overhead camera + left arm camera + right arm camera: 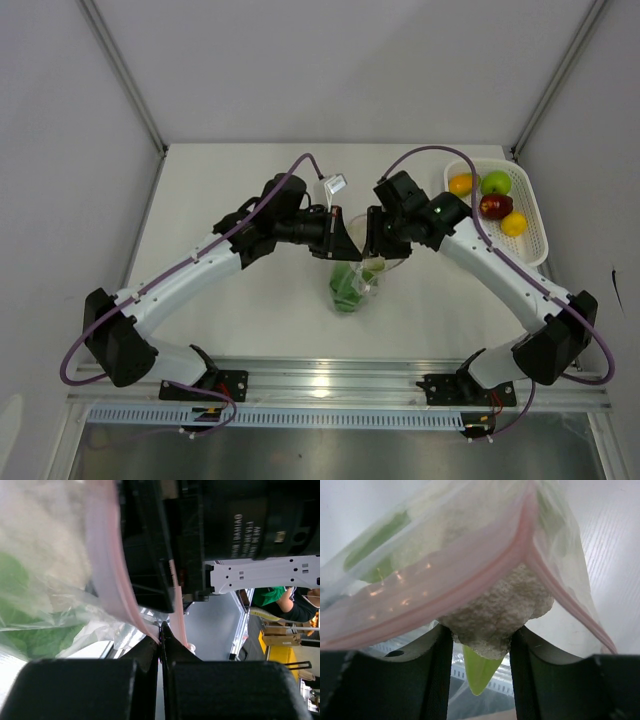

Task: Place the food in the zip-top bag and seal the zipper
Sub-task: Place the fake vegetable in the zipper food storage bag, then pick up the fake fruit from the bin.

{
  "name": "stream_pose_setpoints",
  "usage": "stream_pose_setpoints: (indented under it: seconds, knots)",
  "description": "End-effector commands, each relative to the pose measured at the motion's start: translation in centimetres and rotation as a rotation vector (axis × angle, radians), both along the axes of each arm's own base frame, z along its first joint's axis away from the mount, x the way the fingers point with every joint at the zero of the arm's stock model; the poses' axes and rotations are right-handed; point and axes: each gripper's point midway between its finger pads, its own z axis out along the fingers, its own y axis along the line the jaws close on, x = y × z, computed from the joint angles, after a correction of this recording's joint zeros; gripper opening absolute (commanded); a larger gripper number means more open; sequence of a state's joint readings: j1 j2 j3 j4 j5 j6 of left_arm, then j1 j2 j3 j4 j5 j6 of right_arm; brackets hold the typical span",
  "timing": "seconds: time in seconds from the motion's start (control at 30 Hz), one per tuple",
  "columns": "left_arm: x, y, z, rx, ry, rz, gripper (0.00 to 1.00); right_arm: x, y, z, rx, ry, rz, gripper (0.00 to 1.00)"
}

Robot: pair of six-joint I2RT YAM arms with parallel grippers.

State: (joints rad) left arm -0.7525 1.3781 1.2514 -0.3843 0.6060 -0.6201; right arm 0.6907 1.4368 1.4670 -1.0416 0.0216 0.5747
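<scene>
The clear zip-top bag (352,282) hangs between my two grippers above the table, with green food showing inside it (30,640). My left gripper (338,240) is shut on the pink zipper strip (112,570), pinched at its fingertips (161,630). My right gripper (374,246) is partly open around a bumpy white piece with a green leaf tip (497,612), at the bag's open mouth under the zipper strip (470,580). An orange (461,184), green apple (495,182), red apple (495,206) and yellow fruit (513,224) lie apart.
The four fruits lie in a white mesh basket (535,215) at the back right. A small white object (335,184) sits by the left arm's cable. Grey walls close the table on three sides. A metal rail (330,375) runs along the near edge.
</scene>
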Motion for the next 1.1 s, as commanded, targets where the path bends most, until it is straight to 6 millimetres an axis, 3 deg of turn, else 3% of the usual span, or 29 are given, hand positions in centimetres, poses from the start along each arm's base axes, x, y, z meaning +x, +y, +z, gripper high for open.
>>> stream_pose_setpoints:
  seconds: [0.0,0.13,0.3,0.4,0.53,0.63,0.7,0.77,0.9,1.07]
  knots:
    - [-0.8,0.0,3.5,-0.070,-0.067,-0.030,0.01,1.8,1.8,1.0,0.051,-0.060,0.018,0.45]
    - [-0.7,0.0,3.2,-0.061,-0.068,-0.027,0.01,1.6,1.4,1.1,0.019,-0.056,0.039,0.62]
    - [-0.6,-0.1,2.7,-0.059,-0.058,-0.022,0.01,1.5,0.3,5.4,0.054,-0.152,0.029,0.76]
    - [-0.6,-0.2,2.8,-0.063,-0.059,-0.025,0.01,1.4,-0.8,7.5,0.067,-0.187,0.003,0.77]
    - [-0.4,-0.1,3.1,-0.059,-0.070,-0.020,0.00,0.7,-1.2,11.8,0.139,-0.257,-0.001,0.77]
    - [-0.4,0.0,3.2,-0.057,-0.077,-0.018,0.01,-0.1,-2.9,13.7,0.135,-0.289,-0.041,0.76]
    - [-0.4,0.0,3.3,-0.056,-0.082,-0.018,0.01,-0.8,-4.7,14.0,0.112,-0.305,-0.078,0.76]
    - [-0.4,0.0,3.4,-0.057,-0.084,-0.020,0.01,-1.2,-5.6,12.3,0.094,-0.267,-0.098,0.75]
    - [-0.4,-0.1,3.2,-0.057,-0.080,-0.024,0.01,-2.4,-6.0,10.0,0.119,-0.216,-0.100,0.73]
    - [-0.5,-0.1,3.3,-0.060,-0.080,-0.028,0.01,-2.6,-7.1,7.4,0.061,-0.188,-0.132,0.73]
